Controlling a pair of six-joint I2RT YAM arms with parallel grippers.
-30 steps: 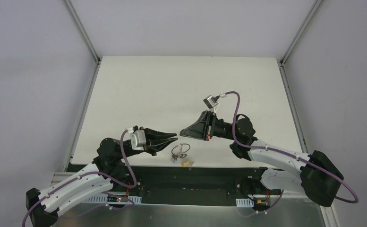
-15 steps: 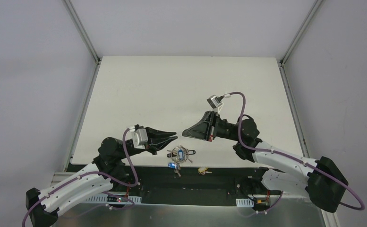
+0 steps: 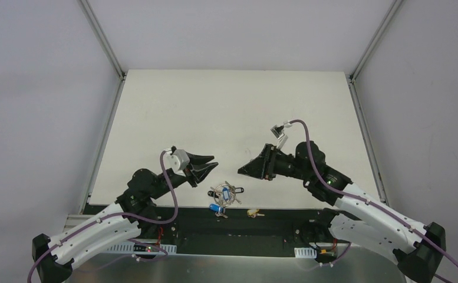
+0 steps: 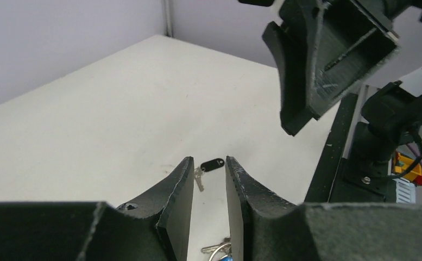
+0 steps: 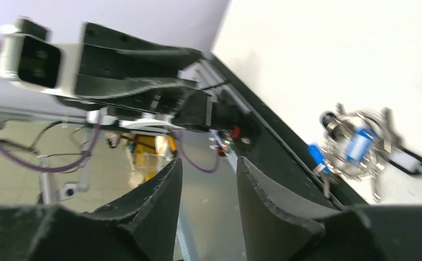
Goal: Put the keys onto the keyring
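Note:
The keyring (image 3: 223, 193), a silver ring with a bunch of silver keys and blue tags, lies at the table's near edge between my two grippers. It also shows in the right wrist view (image 5: 355, 142). One blue tag (image 3: 216, 207) hangs over the edge. A silver key with a black head (image 3: 238, 190) lies at the bunch's right side, and shows in the left wrist view (image 4: 213, 163). The yellow-headed key (image 3: 253, 213) lies apart on the black strip below the edge. My left gripper (image 3: 212, 165) (image 4: 208, 160) is open and empty, above and left of the bunch. My right gripper (image 3: 240, 171) (image 5: 209, 160) is open and empty, above and right of it.
The white table (image 3: 232, 112) ends in a black base strip (image 3: 285, 221) at the near edge, where both arms are mounted. Metal rails (image 3: 101, 41) run along the left and right sides. The two grippers face each other closely.
The yellow-headed key has come off the bunch and landed to the right on the black strip. The bunch has spread, a blue tag over the edge. Both grippers have drawn apart and tilted.

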